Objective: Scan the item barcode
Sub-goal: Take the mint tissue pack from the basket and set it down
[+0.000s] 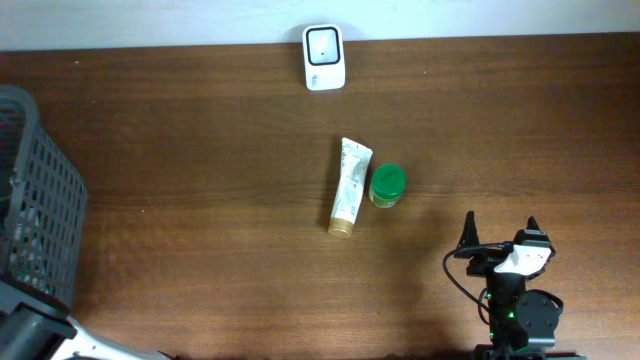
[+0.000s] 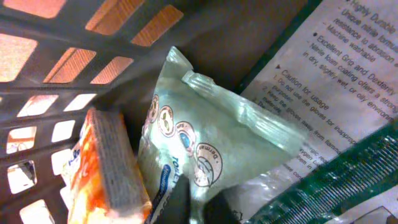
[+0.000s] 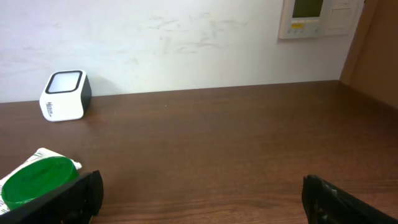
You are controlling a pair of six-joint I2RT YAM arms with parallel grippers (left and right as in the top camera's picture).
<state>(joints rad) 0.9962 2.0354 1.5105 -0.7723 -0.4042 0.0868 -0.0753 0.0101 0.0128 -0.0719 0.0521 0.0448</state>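
Note:
In the left wrist view, my left gripper (image 2: pixel 200 205) is down inside the basket. Its dark fingers (image 2: pixel 180 200) are shut on the lower edge of a pale green pouch (image 2: pixel 211 127) printed with round logos. No barcode shows on the pouch. The white scanner (image 1: pixel 324 57) with its dark window stands at the table's far edge and is also seen as the scanner (image 3: pixel 64 95). My right gripper (image 1: pixel 500 228) hovers open at the near right with nothing between its fingers (image 3: pixel 81 194).
The dark plastic basket (image 1: pixel 40 195) stands at the table's left edge. Inside it are an orange box with a grey sponge (image 2: pixel 106 165) and a glove package (image 2: pixel 339 74) with printed text. A white tube (image 1: pixel 349 186) and a green-lidded jar (image 1: pixel 386 185) lie mid-table.

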